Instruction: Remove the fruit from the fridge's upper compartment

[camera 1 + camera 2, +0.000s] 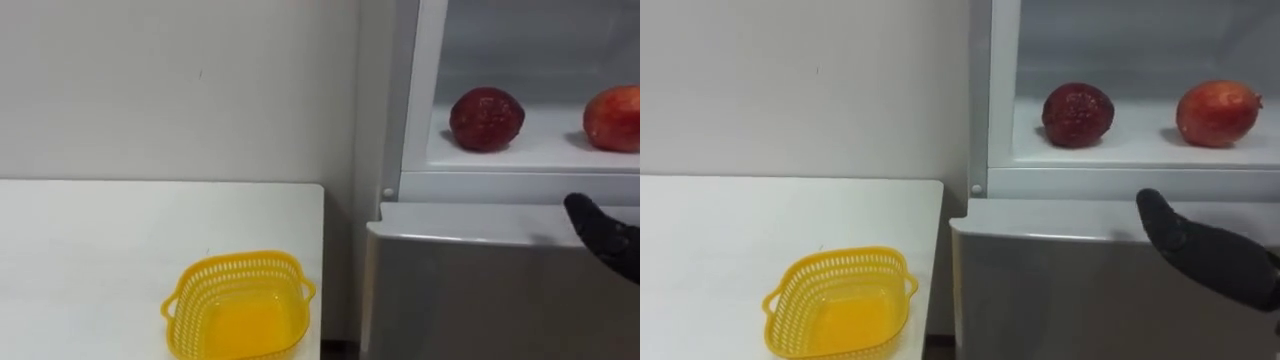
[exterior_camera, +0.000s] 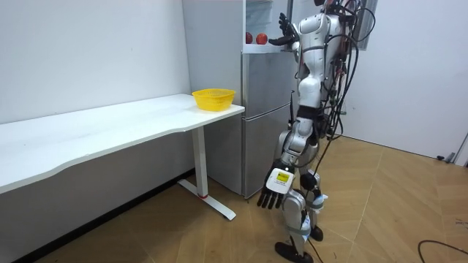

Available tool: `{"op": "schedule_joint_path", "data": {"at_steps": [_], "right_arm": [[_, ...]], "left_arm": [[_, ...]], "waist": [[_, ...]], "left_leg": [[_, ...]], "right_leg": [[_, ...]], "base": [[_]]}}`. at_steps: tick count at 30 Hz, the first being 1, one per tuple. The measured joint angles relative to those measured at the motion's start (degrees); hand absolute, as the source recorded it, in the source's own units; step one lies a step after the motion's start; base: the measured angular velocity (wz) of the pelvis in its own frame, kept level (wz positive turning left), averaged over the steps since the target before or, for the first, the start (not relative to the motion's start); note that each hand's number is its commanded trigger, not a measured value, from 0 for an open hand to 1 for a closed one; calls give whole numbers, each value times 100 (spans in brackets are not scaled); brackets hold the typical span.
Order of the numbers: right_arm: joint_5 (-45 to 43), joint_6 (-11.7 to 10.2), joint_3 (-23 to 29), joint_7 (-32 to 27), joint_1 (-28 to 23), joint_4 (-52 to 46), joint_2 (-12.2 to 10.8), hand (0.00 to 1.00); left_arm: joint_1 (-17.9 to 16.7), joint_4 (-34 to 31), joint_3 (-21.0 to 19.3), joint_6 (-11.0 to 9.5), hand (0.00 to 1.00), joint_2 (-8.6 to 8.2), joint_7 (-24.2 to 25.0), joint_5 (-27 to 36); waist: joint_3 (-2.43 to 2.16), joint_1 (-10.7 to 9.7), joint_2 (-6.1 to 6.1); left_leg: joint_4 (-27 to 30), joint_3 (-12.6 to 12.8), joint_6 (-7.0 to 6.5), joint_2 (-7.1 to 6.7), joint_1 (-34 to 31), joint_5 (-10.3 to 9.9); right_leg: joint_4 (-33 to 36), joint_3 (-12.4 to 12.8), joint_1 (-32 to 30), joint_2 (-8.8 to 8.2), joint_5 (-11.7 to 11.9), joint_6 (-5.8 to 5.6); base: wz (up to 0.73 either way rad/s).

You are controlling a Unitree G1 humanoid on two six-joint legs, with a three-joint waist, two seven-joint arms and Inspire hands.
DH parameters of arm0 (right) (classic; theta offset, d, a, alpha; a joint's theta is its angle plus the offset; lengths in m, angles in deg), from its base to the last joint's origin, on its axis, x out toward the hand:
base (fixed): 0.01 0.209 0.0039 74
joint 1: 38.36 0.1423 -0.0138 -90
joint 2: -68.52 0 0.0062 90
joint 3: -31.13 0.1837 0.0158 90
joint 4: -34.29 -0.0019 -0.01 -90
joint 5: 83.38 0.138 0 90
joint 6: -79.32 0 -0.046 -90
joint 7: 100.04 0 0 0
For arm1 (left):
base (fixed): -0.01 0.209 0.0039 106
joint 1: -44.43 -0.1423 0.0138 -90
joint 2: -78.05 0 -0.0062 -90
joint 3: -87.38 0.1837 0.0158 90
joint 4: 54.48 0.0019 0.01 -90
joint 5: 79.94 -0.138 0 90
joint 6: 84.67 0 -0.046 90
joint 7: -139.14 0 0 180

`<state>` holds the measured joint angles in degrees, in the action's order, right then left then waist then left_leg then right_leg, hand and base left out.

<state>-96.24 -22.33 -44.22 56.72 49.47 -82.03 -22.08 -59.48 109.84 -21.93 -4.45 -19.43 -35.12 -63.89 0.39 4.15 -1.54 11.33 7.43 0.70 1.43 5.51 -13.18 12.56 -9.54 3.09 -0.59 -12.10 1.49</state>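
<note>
The upper fridge compartment stands open, and on its white shelf [image 1: 1120, 152] lie two round fruits. A dark red fruit [image 1: 1077, 114] sits on the left and a lighter red fruit [image 1: 1218, 113] on the right. My right hand [image 1: 1210, 255], black, reaches in from the right with its fingers straight and holding nothing. It is below and in front of the lighter fruit, level with the top of the lower fridge door [image 1: 1060, 222]. In the room view I stand facing the fridge [image 2: 267, 109]. There my right hand [image 2: 281, 36] is raised to the shelf and my left hand [image 2: 276, 191] hangs open by my leg.
A yellow plastic basket [image 1: 840, 258] stands empty at the near right corner of the white table [image 1: 730, 230], just left of the fridge. A narrow gap separates the table's edge from the fridge side. A pale wall runs behind the table.
</note>
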Motion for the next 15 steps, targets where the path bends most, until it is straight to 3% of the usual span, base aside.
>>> {"op": "schedule_joint_path", "data": {"at_steps": [5, 10, 15], "right_arm": [[-67, 2, 12, -114, 510, 53, 74, 0], [31, -53, 14, -122, 1217, 319, 174, 0], [160, -79, 8, -119, 1303, 445, 232, 0]], "left_arm": [[62, -6, 173, 203, 0, 2, 5, -343], [128, -299, 607, 225, 0, 123, 33, -579], [99, -458, 767, 243, 0, 122, 66, -593]], "waist": [[7, -84, -118], [-22, -121, -186], [-8, -94, -185]], "left_leg": [[0, -25, 0, 1, -35, 0], [43, -112, 0, -5, -72, 0], [42, -158, 0, -5, -72, 0]], "right_leg": [[4, -26, 2, -2, 1, 0], [-39, -81, 0, -8, 10, 1], [-102, -160, 83, -6, 51, -4]], "base": [[1], [10], [4]]}}
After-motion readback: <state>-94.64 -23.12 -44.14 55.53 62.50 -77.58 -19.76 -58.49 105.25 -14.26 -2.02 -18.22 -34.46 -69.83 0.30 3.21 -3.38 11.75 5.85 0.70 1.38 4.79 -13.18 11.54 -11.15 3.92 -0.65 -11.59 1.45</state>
